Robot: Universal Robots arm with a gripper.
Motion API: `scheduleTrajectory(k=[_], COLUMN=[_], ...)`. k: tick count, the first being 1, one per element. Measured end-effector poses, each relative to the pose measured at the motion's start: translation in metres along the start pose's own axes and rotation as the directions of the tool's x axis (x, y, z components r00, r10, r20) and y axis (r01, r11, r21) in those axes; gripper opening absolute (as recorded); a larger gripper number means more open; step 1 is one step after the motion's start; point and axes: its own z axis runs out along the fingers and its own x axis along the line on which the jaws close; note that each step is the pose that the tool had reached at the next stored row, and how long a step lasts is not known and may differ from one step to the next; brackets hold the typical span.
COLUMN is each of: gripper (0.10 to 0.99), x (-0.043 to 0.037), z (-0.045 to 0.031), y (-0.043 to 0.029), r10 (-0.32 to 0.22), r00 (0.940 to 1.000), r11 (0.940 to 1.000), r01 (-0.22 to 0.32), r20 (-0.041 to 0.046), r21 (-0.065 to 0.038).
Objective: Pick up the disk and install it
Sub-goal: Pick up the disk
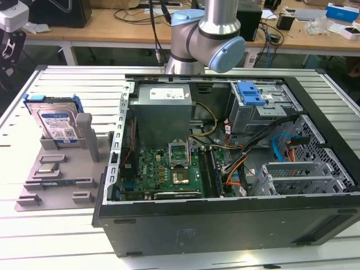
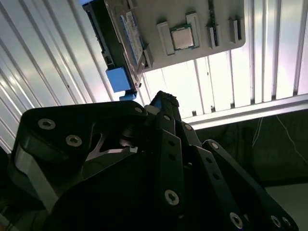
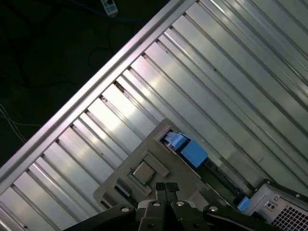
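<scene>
No lift yet, folks! The disk [image 1: 56, 122] stands on edge in the grey holder [image 1: 56, 194], near the bench's [image 1: 67, 79] edge at the exterior view's left, with its blue rails and label on show. The processor chip [image 1: 48, 167] lies flat in the same holder, just beside it. In the first wrist view the claw [image 3: 166, 187] points down toward that holder, clear of the disk, fingertips clenched together on nothing. The open computer case [image 1: 225, 216] takes up the middle of the bench, with a metal drive cage [image 1: 264, 112] inside and a blue clip [image 1: 250, 93] on top of it. No disk is seated in there that I can make out. My read: the pick-up hasn't begun, and the install is all to do.
</scene>
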Motion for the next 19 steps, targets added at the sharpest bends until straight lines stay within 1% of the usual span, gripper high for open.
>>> scheduleTrajectory(k=[3, 4, 8, 12, 15, 16, 19], gripper=[0.106, 0.106, 0.106, 0.106, 0.106, 0.106, 0.106], x=[0.0000, 0.0000, 0.0000, 0.0000, 0.0000, 0.0000, 0.0000], z=[0.0000, 0.0000, 0.0000, 0.0000, 0.0000, 0.0000, 0.0000], y=[0.0000, 0.0000, 0.0000, 0.0000, 0.0000, 0.0000, 0.0000], r10=[-0.050, -0.072, -0.143, -0.184, -0.245, -0.253, -0.288], r00=[0.9988, 0.9974, 0.9898, 0.9829, 0.9695, 0.9674, 0.9577], r11=[0.9988, 0.9974, 0.9898, 0.9829, 0.9695, 0.9674, 0.9577], r01=[0.050, 0.072, 0.143, 0.184, 0.245, 0.253, 0.287], r20=[-0.0022, -0.0032, -0.0062, -0.0079, -0.0103, -0.0106, -0.0119], r21=[-0.001, -0.002, -0.004, -0.006, -0.008, -0.008, -0.010])
